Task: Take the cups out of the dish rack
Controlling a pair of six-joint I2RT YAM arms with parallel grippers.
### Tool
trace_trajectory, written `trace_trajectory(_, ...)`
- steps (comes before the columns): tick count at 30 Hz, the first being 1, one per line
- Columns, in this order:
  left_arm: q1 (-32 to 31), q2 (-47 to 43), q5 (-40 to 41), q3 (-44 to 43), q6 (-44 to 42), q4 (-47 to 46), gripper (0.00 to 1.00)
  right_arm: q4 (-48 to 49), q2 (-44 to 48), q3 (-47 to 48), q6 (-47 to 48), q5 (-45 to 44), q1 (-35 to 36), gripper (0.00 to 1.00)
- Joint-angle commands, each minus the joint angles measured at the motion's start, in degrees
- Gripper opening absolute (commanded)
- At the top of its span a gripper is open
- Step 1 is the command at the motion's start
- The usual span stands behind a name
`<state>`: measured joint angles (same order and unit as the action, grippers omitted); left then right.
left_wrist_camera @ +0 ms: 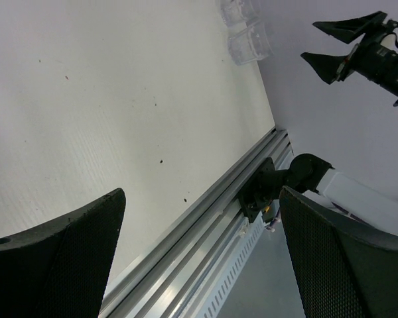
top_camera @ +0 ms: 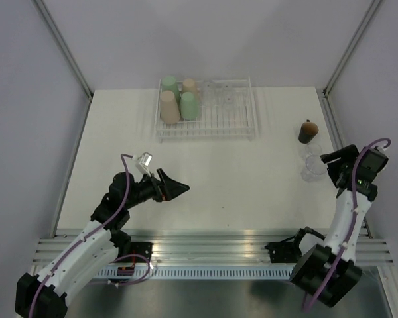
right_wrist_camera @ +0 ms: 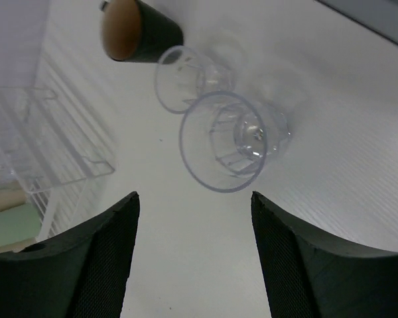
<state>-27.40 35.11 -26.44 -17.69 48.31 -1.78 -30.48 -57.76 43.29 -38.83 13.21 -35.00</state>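
A matte white rectangular table (top_camera: 219, 179) fills the middle of the scene. In the left wrist view its surface shows a few small dark specks. Plain pale grey walls (top_camera: 26, 79) close it in on three sides, and slim silver metal posts (top_camera: 63, 46) slant up from the far corners. A ribbed aluminium rail (top_camera: 212, 246) runs along the near edge, with a slotted metal strip (top_camera: 219, 272) beyond it. The light is soft and even.

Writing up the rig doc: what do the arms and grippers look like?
The left arm and right arm have white links, black joints and a purple cable looped alongside. The left gripper and right gripper are black, with broad wedge fingers and dimpled inner faces.
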Motion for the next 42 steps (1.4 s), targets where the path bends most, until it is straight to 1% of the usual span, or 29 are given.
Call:
trace_trajectory(1, -0.11, -1.54, 0.33, -1.73, -1.56, -2.96, 1.00, -0.19, 10.89, 1.62, -0.10, 2.08, -0.07, 0.73)
trace_trajectory(2, -0.20, -1.54, 0.42, -2.17, -1.56, -3.92, 1.00, 0.76, 14.48, 1.28, -0.45, 4.95, 0.46, 0.74)
trace_trajectory(5, -0.37, 0.04, 1.65, -5.41, -2.43, -4.63, 1.00, 6.47, 19.85, -1.44, -2.83, 10.24, 1.96, 0.75)
trace_trajectory(6, -0.46, 2.22, 2.52, -8.12, -3.22, -4.55, 1.00, 9.70, 20.57, -2.15, -3.01, 14.08, 2.13, 0.75)
trace_trajectory(8, -0.81, 4.95, 3.75, -11.56, -4.36, -4.46, 1.00, 11.66, 21.28, -3.29, -2.66, 17.18, 3.80, 0.75)
trace_trajectory(9, -1.51, 8.88, 5.94, -15.49, -5.85, -4.46, 1.00, 14.11, 21.28, -3.65, -2.13, 21.03, 4.41, 0.75)
trace_trajectory(10, -2.13, 11.01, 7.26, -17.70, -6.82, -4.46, 1.00, 13.96, 21.20, -3.56, 0.22, 21.41, 6.68, 0.75)
trace_trajectory(11, -3.53, 13.90, 8.58, -20.08, -7.96, -4.46, 1.00, 12.91, 20.67, -2.08, 2.42, 21.16, 8.53, 0.76)
trace_trajectory(12, -4.24, 16.63, 10.33, -25.32, -10.76, -4.46, 1.00, 8.72, 20.32, -0.94, 4.62, 20.46, 10.38, 0.76)
trace_trajectory(13, -4.94, 23.01, 11.13, -28.24, -12.00, -4.46, 1.00, 6.42, 20.05, 1.34, 8.82, 18.19, 14.31, 0.77)
trace_trajectory(14, -6.34, 26.29, 11.93, -31.23, -13.32, -4.28, 1.00, 3.09, 19.79, 2.06, 10.34, 17.29, 16.26, 0.77)
trace_trajectory(15, -6.96, 29.28, 14.11, -37.61, -15.42, -2.63, 1.00, 1.75, 19.61, 2.59, 11.48, 16.76, 19.15, 0.77)
trace_trajectory(16, -7.40, 35.84, 15.35, -40.72, -16.23, -2.00, 1.00, 0.78, 19.79, 2.77, 12.45, 16.58, 20.05, 0.77)
trace_trajectory(17, -8.19, 38.60, 16.32, -43.63, -16.84, -1.48, 1.00, -0.27, 19.96, 2.59, 14.03, 17.02, 20.76, 0.77)
trace_trajectory(18, -8.46, 41.76, 18.85, -49.40, -17.89, -0.77, 1.00, -1.94, 20.23, 2.24, 14.65, 16.93, 21.29, 0.77)
trace_trajectory(19, -8.72, 47.10, 20.10, -52.24, -18.34, 1.06, 1.00, -2.47, 20.66, 1.28, 15.01, 16.50, 22.42, 0.77)
trace_trajectory(20, -9.07, 50.46, 21.41, -55.23, -18.87, 2.56, 1.00, -3.09, 21.54, 0.66, 15.01, 16.32, 23.04, 0.77)
trace_trajectory(21, -9.25, 53.28, 24.04, -61.69, -19.65, 4.57, 1.00, -3.44, 21.98, 0.05, 15.01, 16.41, 24.27, 0.77)
trace_trajectory(22, -9.25, 59.40, 25.02, -64.89, -20.10, 7.99, 1.00, -3.97, 22.25, -0.91, 15.10, 16.67, 24.72, 0.78)
trace_trajectory(23, -9.34, 62.15, 25.99, -67.97, -20.54, 9.41, 1.00, -5.10, 22.86, -1.36, 15.45, 16.32, 25.24, 0.78)
trace_trajectory(24, -9.34, 64.79, 28.61, -73.83, -21.24, 11.17, 1.00, -5.29, 23.21, -1.80, 15.36, 16.06, 25.77, 0.78)
trace_trajectory(26, -9.43, 72.68, 30.73, -79.66, -21.77, 15.38, 1.00, -6.86, 23.65, -2.51, 15.71, 15.97, 27.27, 0.79)
trace_trajectory(27, -9.52, 75.43, 32.66, -84.56, -22.47, 16.27, 1.00, -7.31, 23.57, -2.51, 16.41, 16.05, 27.88, 0.79)
trace_trajectory(29, -9.52, 80.00, 33.99, -89.60, -23.26, 19.34, 1.00, -8.54, 23.74, -2.59, 16.68, 15.97, 28.41, 0.79)
trace_trajectory(30, -9.60, 84.90, 35.73, -94.75, -23.96, 20.49, 1.00, -8.80, 23.92, -2.59, 16.94, 15.53, 28.85, 0.80)
trace_trajectory(32, -9.60, 89.84, 37.50, -100.40, -24.41, 24.96, 1.00, -9.25, 24.09, -2.94, 17.12, 15.53, 30.08, 0.80)
trace_trajectory(33, -9.60, 93.78, 39.08, -105.48, -25.02, 26.12, 1.00, -9.42, 24.18, -3.12, 17.29, 15.79, 30.87, 0.81)
trace_trajectory(36, -9.60, 99.77, 41.54, -112.53, -25.81, 27.97, 1.00, -10.47, 24.36, -3.30, 17.82, 16.06, 32.62, 0.83)
trace_trajectory(42, -9.08, 105.24, 43.66, -119.58, -26.52, 27.88, 1.00, -12.23, 25.15, -3.12, 18.44, 17.64, 34.65, 0.86)
